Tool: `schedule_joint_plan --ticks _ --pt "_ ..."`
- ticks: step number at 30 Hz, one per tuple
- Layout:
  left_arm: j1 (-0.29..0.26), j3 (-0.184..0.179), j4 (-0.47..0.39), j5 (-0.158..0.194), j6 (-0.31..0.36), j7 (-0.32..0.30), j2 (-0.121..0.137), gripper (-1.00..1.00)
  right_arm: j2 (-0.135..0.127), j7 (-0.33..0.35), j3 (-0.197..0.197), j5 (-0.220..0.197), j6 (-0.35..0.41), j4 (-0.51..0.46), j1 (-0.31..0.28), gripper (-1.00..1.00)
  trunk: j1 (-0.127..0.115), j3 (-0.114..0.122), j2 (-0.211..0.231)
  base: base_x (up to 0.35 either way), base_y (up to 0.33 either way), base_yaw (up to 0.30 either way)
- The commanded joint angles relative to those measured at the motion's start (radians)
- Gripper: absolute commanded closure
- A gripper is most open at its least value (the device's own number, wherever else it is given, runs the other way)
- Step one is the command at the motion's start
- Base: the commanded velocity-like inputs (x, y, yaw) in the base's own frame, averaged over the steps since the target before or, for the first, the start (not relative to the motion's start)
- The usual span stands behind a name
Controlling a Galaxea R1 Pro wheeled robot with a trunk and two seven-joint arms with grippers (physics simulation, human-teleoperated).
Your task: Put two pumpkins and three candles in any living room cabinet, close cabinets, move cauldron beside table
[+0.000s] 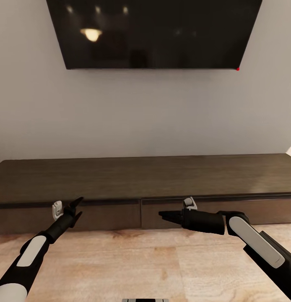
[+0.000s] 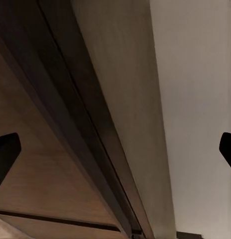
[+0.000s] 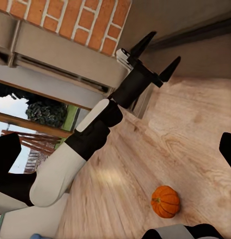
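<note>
Left gripper [image 1: 77, 208] wide open, holding nothing, just short of the long low dark-brown wood cabinet [image 1: 120, 178]; its 2 drawer fronts look shut; right gripper [image 1: 162, 214] turned sideways, spread unclear from the head view, its wrist view suggests open and empty. 1 small round orange ribbed pumpkin [image 3: 165, 201] sits on the pale plank floor [image 1: 162, 264], near my base. I judge it light, rigid, smooth; best pinched across the ribs at mid-height, stem avoided.
</note>
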Motion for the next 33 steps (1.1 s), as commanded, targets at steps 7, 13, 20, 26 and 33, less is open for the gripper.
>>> schedule_joint_plan --ticks 7,13,20,26,33 --pt "0.000 0.004 0.000 0.011 0.009 -0.007 -0.001 -1.00 -0.001 0.003 0.001 0.002 -0.001 0.000 -0.001 -1.00 0.000 -0.001 0.000 0.003 0.000 0.000" --pt "0.000 0.004 0.000 0.010 0.009 -0.007 -0.001 -1.00 -0.001 0.003 0.001 0.003 -0.001 0.002 -0.001 -1.00 0.000 -0.001 0.000 0.000 0.000 0.000" --pt "0.000 0.004 0.000 0.010 0.009 -0.007 -0.001 -1.00 -0.001 0.003 0.001 0.003 -0.001 0.002 -0.001 -1.00 0.001 -0.012 -0.001 0.000 0.000 0.000" --pt "0.000 0.004 0.000 0.010 0.009 -0.008 0.000 -1.00 -0.001 0.003 0.001 0.003 -0.001 0.003 -0.001 -1.00 0.002 -0.020 -0.002 0.000 0.000 0.000" --pt "0.000 0.003 0.000 0.010 0.009 -0.010 0.000 -1.00 -0.001 0.003 0.001 0.003 -0.002 0.005 -0.001 -1.00 0.004 -0.039 -0.003 0.000 0.000 0.000"
